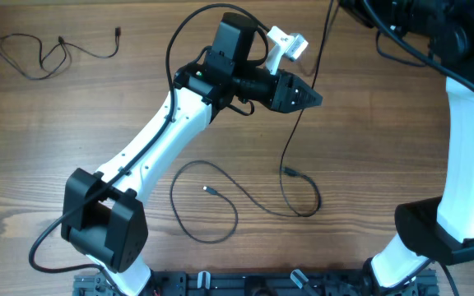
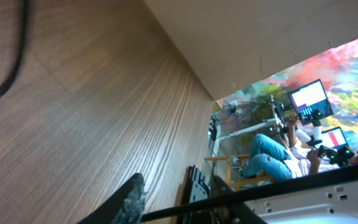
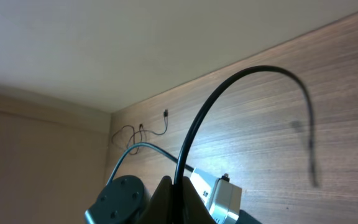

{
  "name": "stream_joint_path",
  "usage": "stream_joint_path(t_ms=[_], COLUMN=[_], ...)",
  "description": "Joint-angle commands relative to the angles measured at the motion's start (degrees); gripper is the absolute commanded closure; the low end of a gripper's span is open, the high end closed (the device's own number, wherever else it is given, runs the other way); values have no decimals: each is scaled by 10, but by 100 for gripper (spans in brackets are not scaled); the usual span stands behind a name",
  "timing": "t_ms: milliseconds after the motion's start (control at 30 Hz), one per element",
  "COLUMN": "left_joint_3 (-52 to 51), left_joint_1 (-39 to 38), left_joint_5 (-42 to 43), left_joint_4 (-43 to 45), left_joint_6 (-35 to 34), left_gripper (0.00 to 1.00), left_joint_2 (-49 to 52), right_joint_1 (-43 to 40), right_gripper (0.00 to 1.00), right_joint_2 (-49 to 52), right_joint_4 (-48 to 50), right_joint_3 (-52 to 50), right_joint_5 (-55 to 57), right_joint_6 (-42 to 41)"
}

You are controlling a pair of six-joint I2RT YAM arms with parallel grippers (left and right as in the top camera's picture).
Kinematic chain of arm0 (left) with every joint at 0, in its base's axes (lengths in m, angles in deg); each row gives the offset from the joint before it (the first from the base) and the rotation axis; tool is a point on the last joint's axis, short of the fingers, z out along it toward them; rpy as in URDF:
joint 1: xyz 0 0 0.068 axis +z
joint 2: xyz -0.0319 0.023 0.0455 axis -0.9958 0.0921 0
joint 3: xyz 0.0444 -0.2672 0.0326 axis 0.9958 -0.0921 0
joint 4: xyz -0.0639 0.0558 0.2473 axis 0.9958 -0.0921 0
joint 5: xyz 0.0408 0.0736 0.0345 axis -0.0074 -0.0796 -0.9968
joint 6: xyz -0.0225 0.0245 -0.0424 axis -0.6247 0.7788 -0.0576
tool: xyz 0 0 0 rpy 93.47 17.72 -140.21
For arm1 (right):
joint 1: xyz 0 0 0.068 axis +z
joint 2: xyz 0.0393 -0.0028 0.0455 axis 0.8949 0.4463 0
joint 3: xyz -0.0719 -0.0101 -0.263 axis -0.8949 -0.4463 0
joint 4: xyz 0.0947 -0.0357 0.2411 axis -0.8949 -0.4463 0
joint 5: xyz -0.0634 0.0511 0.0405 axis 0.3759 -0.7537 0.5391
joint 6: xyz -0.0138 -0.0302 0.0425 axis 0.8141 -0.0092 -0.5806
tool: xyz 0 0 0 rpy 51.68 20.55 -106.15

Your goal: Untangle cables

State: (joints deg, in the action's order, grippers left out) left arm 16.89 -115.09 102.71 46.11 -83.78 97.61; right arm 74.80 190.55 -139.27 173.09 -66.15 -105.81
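One thin black cable (image 1: 295, 136) comes down from the top edge, passes the tip of my left gripper (image 1: 313, 99), ends one strand in a plug (image 1: 286, 170) and loops across the table to a second plug (image 1: 206, 189). In the left wrist view the left gripper (image 2: 178, 185) has its jaws narrowed but still apart, and a thin black line (image 2: 260, 194) crosses them. My right gripper (image 3: 179, 186) is shut on the same cable (image 3: 229, 81), which arches up out of it. A separate cable (image 1: 31, 57) lies at the far left corner, also small in the right wrist view (image 3: 135, 134).
The left arm (image 1: 155, 140) reaches diagonally over the table's middle. The right arm (image 1: 467, 123) rises along the right edge, its hand beyond the top of the overhead view. The arms' bases (image 1: 245, 284) stand at the near edge. Monitors and a seated person (image 2: 278, 158) are past the table.
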Motion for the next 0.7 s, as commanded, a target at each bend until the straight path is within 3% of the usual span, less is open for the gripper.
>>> stream_joint_path(t_ms=[0, 200, 433, 600, 633, 667], left_joint_3=[3, 3, 3, 3, 4, 4], left_joint_1=[2, 2, 2, 18, 31, 42], left_joint_5=[14, 14, 14, 14, 13, 9], left_joint_4=[-6, -9, -9, 15, 31, 46], left_joint_6=[-8, -8, -10, -117, -160, -182], left_gripper=[67, 96, 96, 96, 96, 96], left_joint_2=[1, 1, 1, -3, -10, -17], right_joint_1=[0, 0, 0, -1, -2, -2], right_gripper=[96, 96, 96, 94, 90, 75], right_joint_2=[3, 3, 3, 3, 3, 3], right_joint_4=[6, 5, 0, -32, -46, -57], right_joint_3=[7, 8, 7, 8, 8, 8], right_joint_5=[21, 21, 33, 130, 170, 195], right_joint_6=[-9, -18, -16, -16, -16, -11])
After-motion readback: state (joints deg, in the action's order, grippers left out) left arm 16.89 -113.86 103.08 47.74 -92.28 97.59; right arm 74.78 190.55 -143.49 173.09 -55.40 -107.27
